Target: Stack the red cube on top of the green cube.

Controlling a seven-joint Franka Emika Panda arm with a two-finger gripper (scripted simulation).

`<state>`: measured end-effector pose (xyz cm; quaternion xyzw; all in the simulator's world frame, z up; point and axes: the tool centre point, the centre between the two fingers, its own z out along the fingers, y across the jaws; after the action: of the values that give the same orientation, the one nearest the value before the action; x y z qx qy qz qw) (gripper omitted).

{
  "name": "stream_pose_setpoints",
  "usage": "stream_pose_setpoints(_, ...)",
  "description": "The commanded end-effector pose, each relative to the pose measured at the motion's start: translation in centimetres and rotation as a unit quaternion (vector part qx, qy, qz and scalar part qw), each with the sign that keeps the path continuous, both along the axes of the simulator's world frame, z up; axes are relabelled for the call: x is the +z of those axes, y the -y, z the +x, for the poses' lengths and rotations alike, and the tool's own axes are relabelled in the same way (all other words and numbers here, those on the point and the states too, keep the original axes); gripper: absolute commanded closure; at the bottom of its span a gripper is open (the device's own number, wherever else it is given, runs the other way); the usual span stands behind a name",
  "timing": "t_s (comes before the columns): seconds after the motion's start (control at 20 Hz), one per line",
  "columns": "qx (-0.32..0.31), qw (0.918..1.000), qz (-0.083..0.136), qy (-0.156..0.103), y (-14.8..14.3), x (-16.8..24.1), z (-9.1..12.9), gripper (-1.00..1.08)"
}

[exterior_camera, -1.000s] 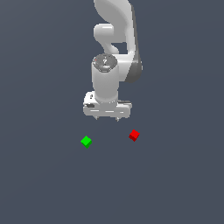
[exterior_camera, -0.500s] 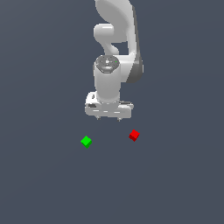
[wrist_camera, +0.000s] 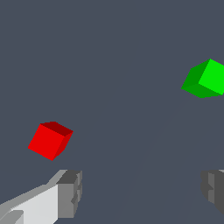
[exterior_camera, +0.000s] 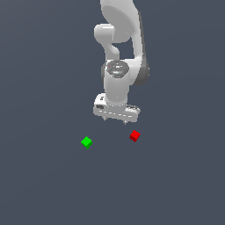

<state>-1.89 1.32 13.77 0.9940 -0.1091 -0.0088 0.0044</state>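
Since 1 second ago the arm has swung a little sideways: in the exterior view the hand (exterior_camera: 116, 118) sits further right over the desk (exterior_camera: 44, 184) than it did, and both cubes lie where they lay before.

The hand now hangs above the desk, pointing down, with its 2 fingers spread wide apart and nothing between them. In the wrist view 1 finger (wrist_camera: 70, 192) shows at one edge of the picture and the other at the opposite edge, with bare desk (wrist_camera: 109, 65) in the gap.

The red cube (exterior_camera: 135, 136) rests on the desk just below the hand and slightly toward the exterior view's right. No finger touches it. In the wrist view the red cube (wrist_camera: 50, 140) lies just beyond the nearer finger, outside the gap rather than inside it.

The green cube (exterior_camera: 86, 142) rests on the desk toward the exterior view's left, well apart from the red one and clear of the hand. In the wrist view the green cube (wrist_camera: 204, 78) appears on the far side from the red cube.

Both cubes sit turned at an angle, each alone on the desk, not stacked.
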Motion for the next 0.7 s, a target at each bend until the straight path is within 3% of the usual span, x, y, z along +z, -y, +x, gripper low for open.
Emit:
stream_pose_setpoints(0.0, -0.022, 0.9997, 0.000, 0.001, -1.1, -0.6, -0.1, -0.92)
stream_pose_setpoints(0.65, -0.149, 0.9888, 0.001, 0.006, -7.2, -4.2, 0.7, -0.92)
